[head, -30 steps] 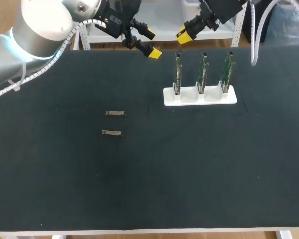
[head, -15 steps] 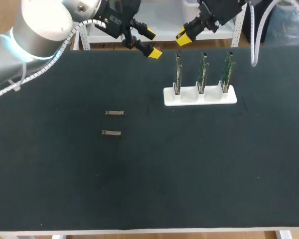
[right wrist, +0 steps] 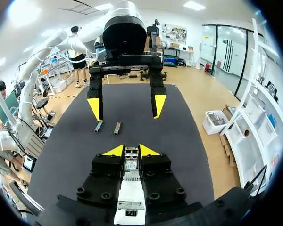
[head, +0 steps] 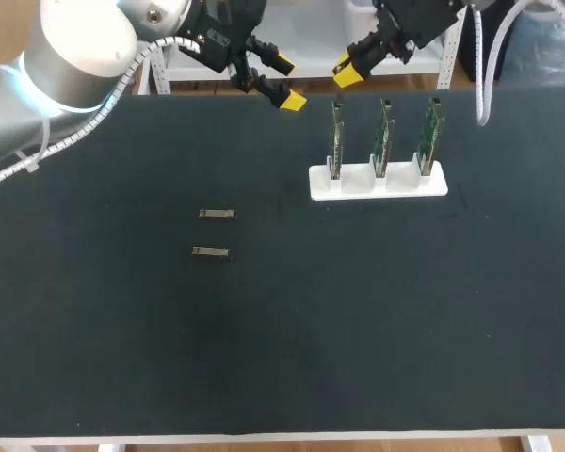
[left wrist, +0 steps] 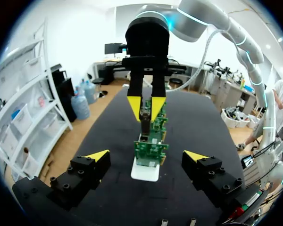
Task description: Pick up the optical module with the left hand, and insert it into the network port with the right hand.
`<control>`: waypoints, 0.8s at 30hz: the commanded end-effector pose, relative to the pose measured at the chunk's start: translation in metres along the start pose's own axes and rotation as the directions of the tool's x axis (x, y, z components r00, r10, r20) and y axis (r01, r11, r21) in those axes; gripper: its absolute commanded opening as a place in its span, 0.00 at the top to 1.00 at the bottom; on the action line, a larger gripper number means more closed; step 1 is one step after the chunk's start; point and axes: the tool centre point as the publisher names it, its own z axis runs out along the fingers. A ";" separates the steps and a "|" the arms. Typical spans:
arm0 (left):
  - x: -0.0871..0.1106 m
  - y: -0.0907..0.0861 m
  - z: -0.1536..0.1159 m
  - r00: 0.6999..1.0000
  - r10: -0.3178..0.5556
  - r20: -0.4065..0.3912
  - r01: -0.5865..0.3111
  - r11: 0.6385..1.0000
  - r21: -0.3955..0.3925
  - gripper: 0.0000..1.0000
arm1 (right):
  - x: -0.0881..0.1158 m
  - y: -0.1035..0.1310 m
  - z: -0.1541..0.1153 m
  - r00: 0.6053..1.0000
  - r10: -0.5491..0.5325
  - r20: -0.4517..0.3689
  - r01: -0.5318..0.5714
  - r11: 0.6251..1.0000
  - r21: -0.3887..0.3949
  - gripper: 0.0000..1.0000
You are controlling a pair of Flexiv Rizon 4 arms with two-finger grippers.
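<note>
Two small grey optical modules lie on the black table, one (head: 217, 214) just behind the other (head: 210, 251); in the right wrist view they (right wrist: 117, 128) lie under my left gripper. My right gripper (right wrist: 131, 150) is shut on a third optical module (right wrist: 130, 165), a silver piece with a white label. In the left wrist view that gripper (left wrist: 145, 107) hangs right over the nearest green board (left wrist: 151, 151) of the white holder (left wrist: 145, 173). My left gripper (head: 287, 83) hovers wide open and holds nothing, at the table's far edge, left of the holder (head: 378, 184).
The white holder carries three upright green circuit boards (head: 382, 132) in a row at the back right. The black mat (head: 358, 311) covers the whole table.
My right gripper has shifted very slightly with the module. The left arm and the modules on the table have not moved.
</note>
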 end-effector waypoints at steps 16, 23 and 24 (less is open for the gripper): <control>0.000 -0.001 0.000 1.000 0.000 -0.002 0.000 1.000 -0.002 0.00 | 0.004 0.011 0.002 1.000 0.000 0.005 0.000 1.000 0.023 1.00; 0.000 -0.001 0.000 1.000 0.000 -0.002 0.000 1.000 -0.002 0.00 | 0.004 0.010 0.003 1.000 -0.002 0.001 0.002 1.000 0.024 1.00; 0.000 -0.001 0.000 1.000 0.000 -0.002 0.000 1.000 -0.002 0.00 | 0.004 0.010 0.003 1.000 -0.002 0.002 0.002 1.000 0.024 1.00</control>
